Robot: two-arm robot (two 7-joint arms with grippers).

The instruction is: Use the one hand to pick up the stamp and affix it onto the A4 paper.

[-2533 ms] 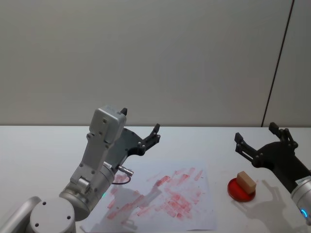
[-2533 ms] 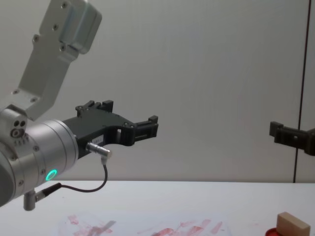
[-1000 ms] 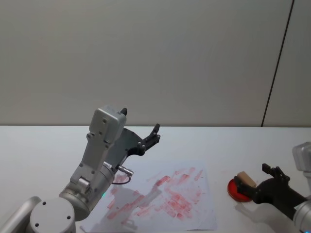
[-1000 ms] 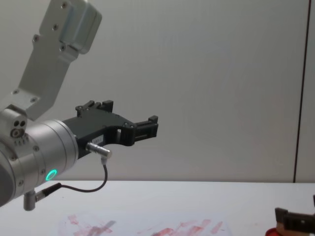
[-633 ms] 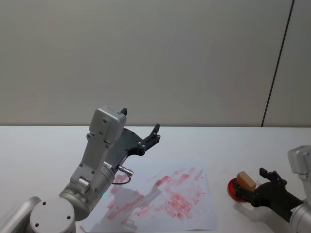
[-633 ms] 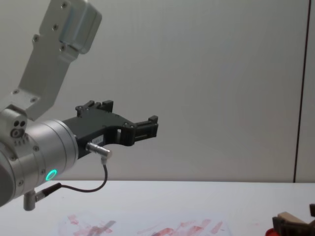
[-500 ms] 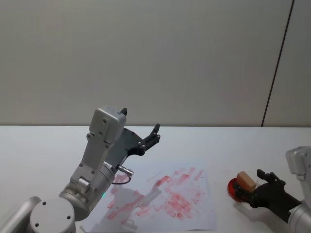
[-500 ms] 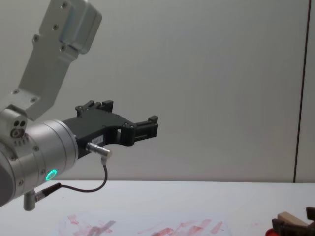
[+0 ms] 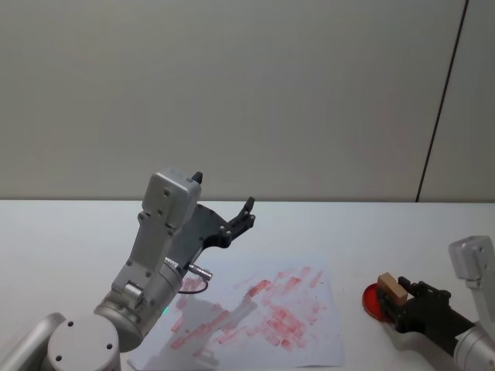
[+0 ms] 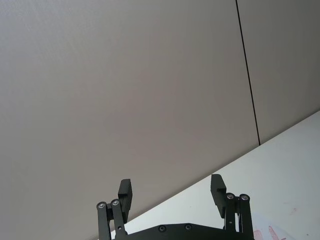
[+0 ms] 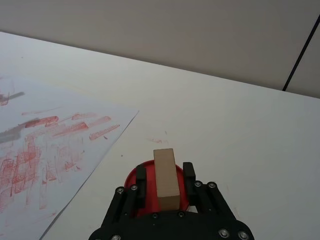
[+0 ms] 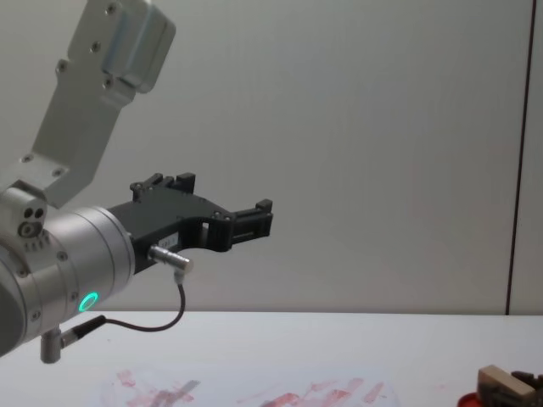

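Stamp (image 11: 165, 179) lying on red pad (image 11: 141, 176) — long axis horizontal, right claw (image 11: 164, 176) closing on its sides, left claw (image 10: 172, 195) spread.

A light tan wooden rectangular stamp (image 11: 166, 177) sits over a flat round red disc (image 11: 134, 181). The white A4 paper sheet (image 9: 255, 309) carries smeared red-pink blotches on the white bench (image 9: 356, 239).

No legible text, label, brand, number or sign anywhere; red smears on paper (image 9: 263, 313) unreadable.
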